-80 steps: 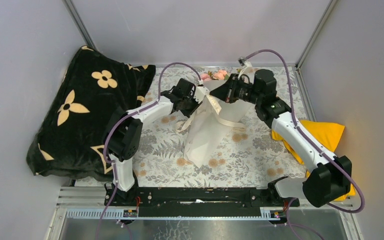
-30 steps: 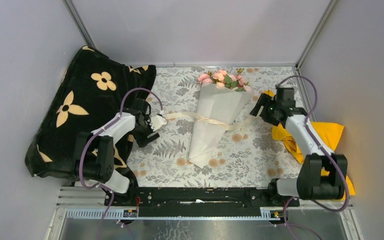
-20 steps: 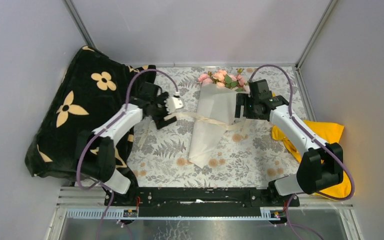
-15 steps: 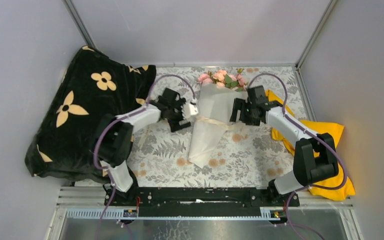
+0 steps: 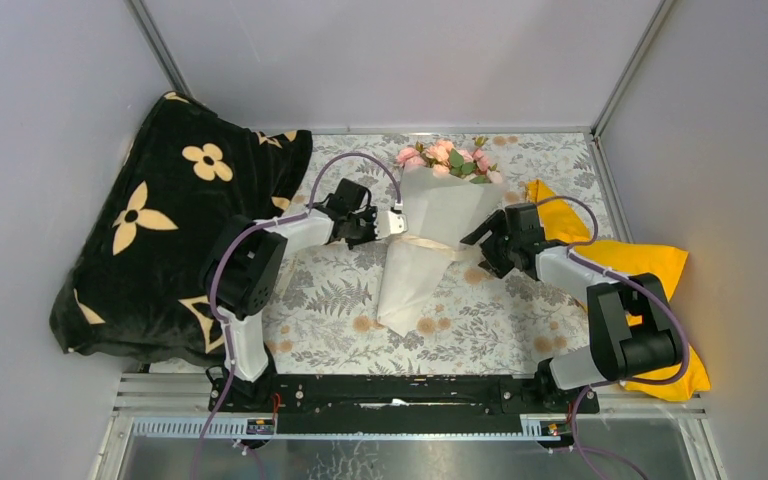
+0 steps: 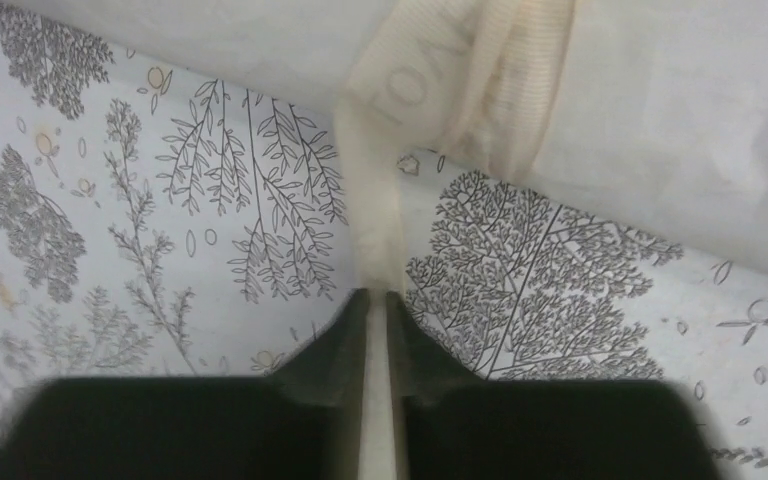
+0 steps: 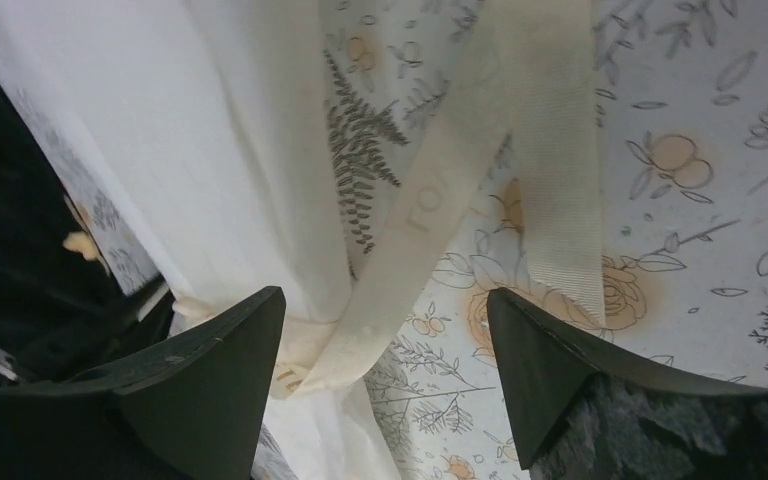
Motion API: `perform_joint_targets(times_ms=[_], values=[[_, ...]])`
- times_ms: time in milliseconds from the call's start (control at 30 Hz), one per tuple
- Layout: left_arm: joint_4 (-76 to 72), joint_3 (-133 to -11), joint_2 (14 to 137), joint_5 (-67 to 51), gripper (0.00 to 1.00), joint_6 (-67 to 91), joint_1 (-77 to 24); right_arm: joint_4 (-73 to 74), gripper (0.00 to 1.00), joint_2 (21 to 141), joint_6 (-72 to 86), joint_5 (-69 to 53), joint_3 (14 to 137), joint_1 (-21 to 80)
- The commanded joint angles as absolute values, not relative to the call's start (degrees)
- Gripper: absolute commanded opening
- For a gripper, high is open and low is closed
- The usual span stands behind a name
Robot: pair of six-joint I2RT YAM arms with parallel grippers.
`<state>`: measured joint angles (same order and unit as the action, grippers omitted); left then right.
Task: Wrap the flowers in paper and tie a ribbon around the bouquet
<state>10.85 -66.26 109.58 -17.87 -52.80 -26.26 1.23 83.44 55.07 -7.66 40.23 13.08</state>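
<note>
The bouquet lies in the middle of the tablecloth, its pink flowers (image 5: 445, 158) at the far end of the white paper (image 5: 428, 250) cone. The cream ribbon (image 5: 423, 242) crosses the cone's middle. My left gripper (image 5: 392, 222) sits at the cone's left edge, shut on a ribbon (image 6: 375, 225) strand that runs from the paper (image 6: 660, 110) into its jaws (image 6: 377, 293). At the cone's right side my right gripper (image 5: 479, 240) stands open (image 7: 385, 300). Two ribbon (image 7: 430, 220) strands lie between its fingers beside the paper (image 7: 210, 150), not gripped.
A black blanket (image 5: 160, 220) with beige flower prints is heaped at the left. A yellow cloth (image 5: 645, 265) lies at the right under the right arm. Grey walls and metal frame posts close in the grey floral tablecloth (image 5: 500, 310).
Both arms came in from the sides to the bouquet. The left gripper opened wide, then shut on the ribbon at the cone's left edge. The right gripper dropped to the cone's right side.
</note>
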Motion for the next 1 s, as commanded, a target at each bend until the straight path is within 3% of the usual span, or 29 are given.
perform_joint_targets(times_ms=[0, 33, 533, 567, 733, 800, 867, 967], values=[[13.6, -63.4, 108.8, -19.1, 0.04, -55.2, -26.5, -6.0, 0.80, 81.9, 69.2, -2.5, 35.4, 13.3], [13.6, -63.0, 108.4, -19.6, 0.00, -55.0, -26.5, -7.0, 0.80, 81.3, 70.7, -1.5, 34.4, 13.2], [11.6, -61.1, 105.2, -22.6, 0.00, -50.7, -26.6, -19.7, 0.67, 88.2, 76.3, -5.5, 31.5, 13.8], [11.6, -61.0, 105.1, -22.7, 0.00, -50.4, -26.6, -20.2, 0.64, 88.6, 76.3, -5.8, 31.4, 13.8], [11.7, -61.2, 104.3, -23.2, 0.00, -48.6, -26.6, -23.8, 0.27, 88.9, 76.4, -5.7, 29.5, 13.8], [12.0, -61.1, 103.8, -23.2, 0.00, -48.0, -26.6, -23.4, 0.17, 87.7, 76.1, -4.1, 28.8, 13.8], [11.9, -60.9, 103.2, -23.0, 0.00, -47.5, -26.6, -21.6, 0.11, 85.9, 74.9, -2.3, 28.6, 13.8], [11.1, -60.2, 102.5, -22.1, 0.00, -46.3, -26.6, -17.1, 0.11, 83.1, 70.6, 0.4, 30.1, 13.8]])
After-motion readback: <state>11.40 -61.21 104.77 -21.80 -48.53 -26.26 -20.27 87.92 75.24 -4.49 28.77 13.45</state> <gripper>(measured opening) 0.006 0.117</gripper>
